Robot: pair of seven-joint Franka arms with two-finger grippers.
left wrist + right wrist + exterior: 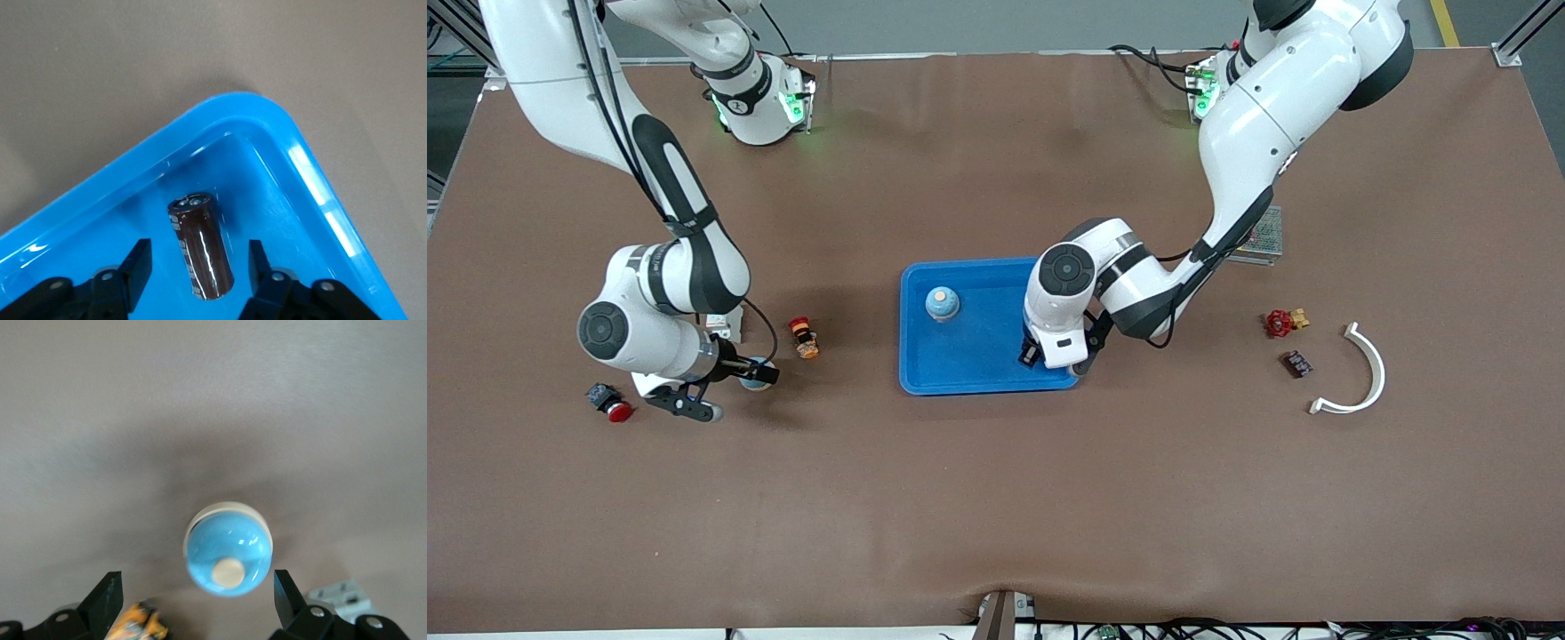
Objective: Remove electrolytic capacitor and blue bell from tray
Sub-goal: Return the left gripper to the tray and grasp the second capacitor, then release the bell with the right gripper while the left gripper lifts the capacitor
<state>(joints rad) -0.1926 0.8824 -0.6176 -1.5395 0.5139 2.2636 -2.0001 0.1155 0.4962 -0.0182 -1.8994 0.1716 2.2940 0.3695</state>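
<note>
I am watching the right gripper (197,585) sitting low over the bare table toward the right arm's end. Its fingers are spread wide on either side of a blue bell (229,550), which is resting on the table well outside the tray (960,356), so I am counting that one as out. A second blue bell (943,303) is standing inside the tray. The left gripper (197,252) is hanging over the tray corner nearest the front camera, at the left arm's end. Its fingers are parted around the capacitor (200,247), which is lying flat there, with gaps on both sides. I judge the capacitor pick is in hand. Next I am needing a firm pinch, then a lift clear of the rim.
</note>
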